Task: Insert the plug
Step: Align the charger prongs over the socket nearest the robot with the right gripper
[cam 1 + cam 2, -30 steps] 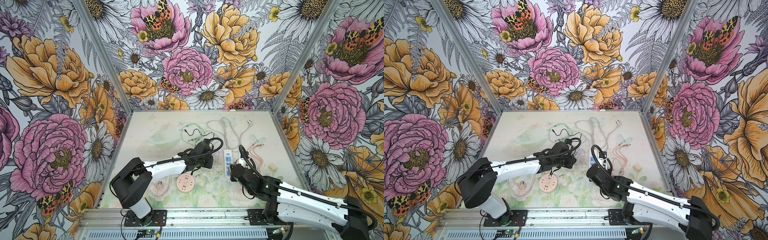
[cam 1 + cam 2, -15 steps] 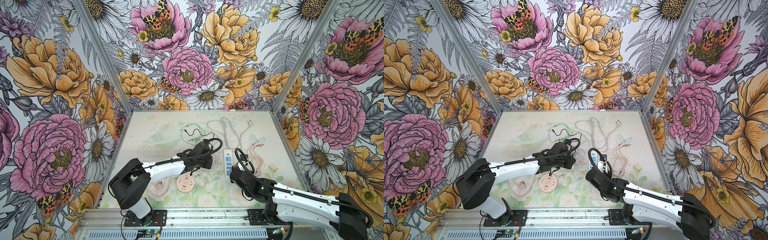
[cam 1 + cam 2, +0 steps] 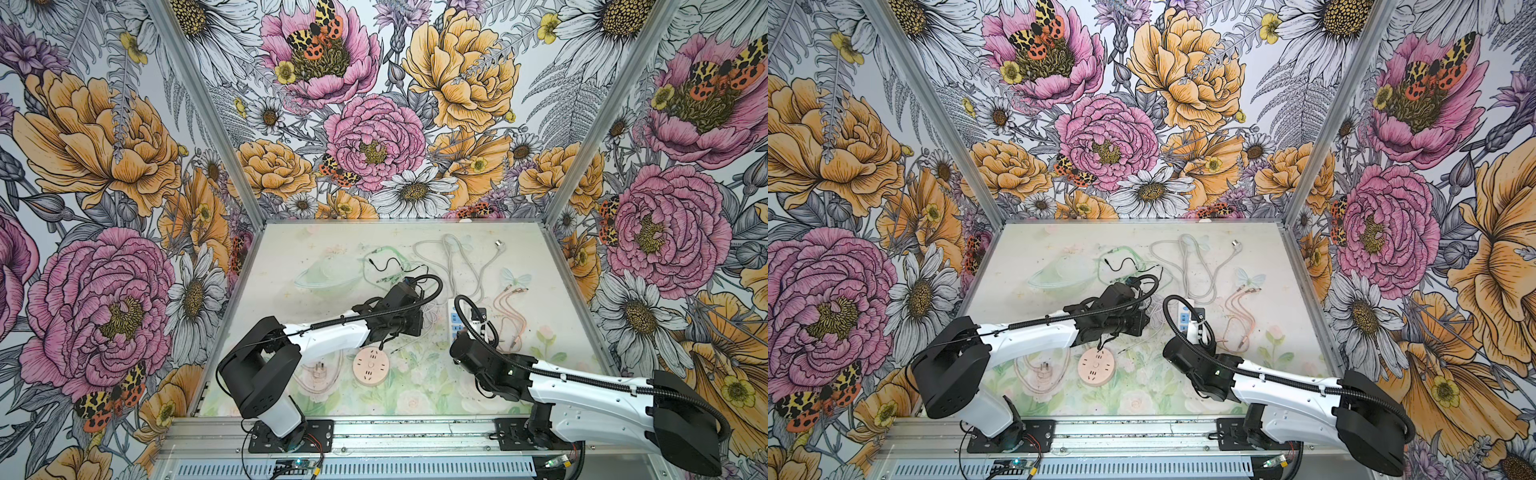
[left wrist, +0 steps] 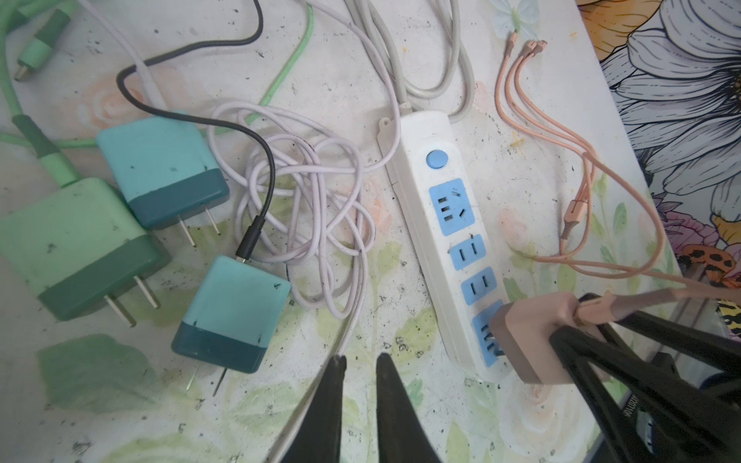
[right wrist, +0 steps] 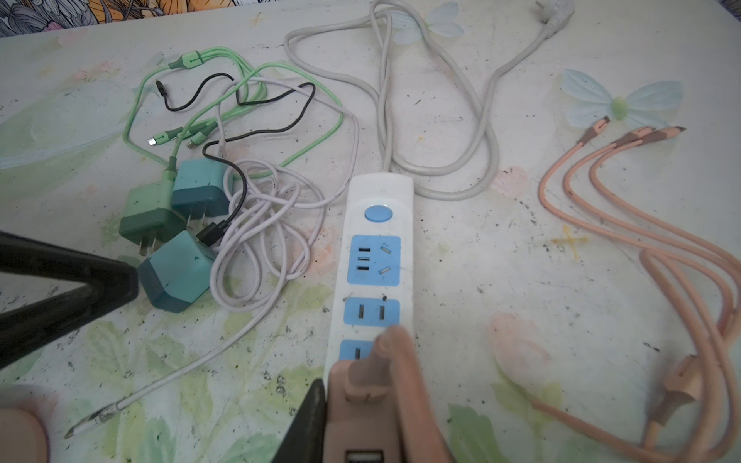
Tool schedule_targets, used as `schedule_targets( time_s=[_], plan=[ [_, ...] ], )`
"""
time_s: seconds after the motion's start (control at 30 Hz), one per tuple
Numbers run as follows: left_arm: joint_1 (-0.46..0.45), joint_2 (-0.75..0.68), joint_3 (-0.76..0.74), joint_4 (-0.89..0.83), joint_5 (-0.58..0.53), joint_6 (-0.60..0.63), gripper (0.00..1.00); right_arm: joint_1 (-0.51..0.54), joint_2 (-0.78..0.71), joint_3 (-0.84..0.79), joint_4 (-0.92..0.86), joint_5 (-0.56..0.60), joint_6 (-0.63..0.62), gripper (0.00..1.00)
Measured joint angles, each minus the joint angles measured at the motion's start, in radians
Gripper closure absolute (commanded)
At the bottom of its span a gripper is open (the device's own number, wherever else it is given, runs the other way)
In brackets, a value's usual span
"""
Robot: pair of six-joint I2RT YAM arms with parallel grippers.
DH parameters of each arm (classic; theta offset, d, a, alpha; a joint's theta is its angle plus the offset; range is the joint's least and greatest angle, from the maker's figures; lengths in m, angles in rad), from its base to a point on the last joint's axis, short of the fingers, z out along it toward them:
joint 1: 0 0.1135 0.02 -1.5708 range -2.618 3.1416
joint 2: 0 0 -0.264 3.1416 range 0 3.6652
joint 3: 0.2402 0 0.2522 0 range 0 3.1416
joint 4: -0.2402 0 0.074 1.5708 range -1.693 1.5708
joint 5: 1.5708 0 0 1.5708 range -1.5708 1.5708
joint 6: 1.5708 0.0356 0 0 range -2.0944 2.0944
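Plug (image 4: 529, 340) lowered onto strip (image 4: 437, 168) socket 4.
Right gripper (image 4: 569, 320) clamps plug, seating likely unfinished; left gripper (image 4: 361, 358) part open, empty.

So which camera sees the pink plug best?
Left wrist view: the pink plug shows clearly at the power strip. Right wrist view shows its blurred back; both top views leave it too small.

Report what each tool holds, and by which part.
Right tool grips the pink charger by its body's sides, at the end socket of the power strip. Left tool is part open and holds nothing.
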Motion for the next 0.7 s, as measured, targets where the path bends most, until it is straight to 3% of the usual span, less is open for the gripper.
schedule_targets(
  time_s=[0.7],
  plan=[
    [0.003,-0.014,-0.037,0.008,0.0,-0.001,0.81,0.005,-0.089,0.002,-0.009,-0.001,-0.01,1.0]
  ],
)
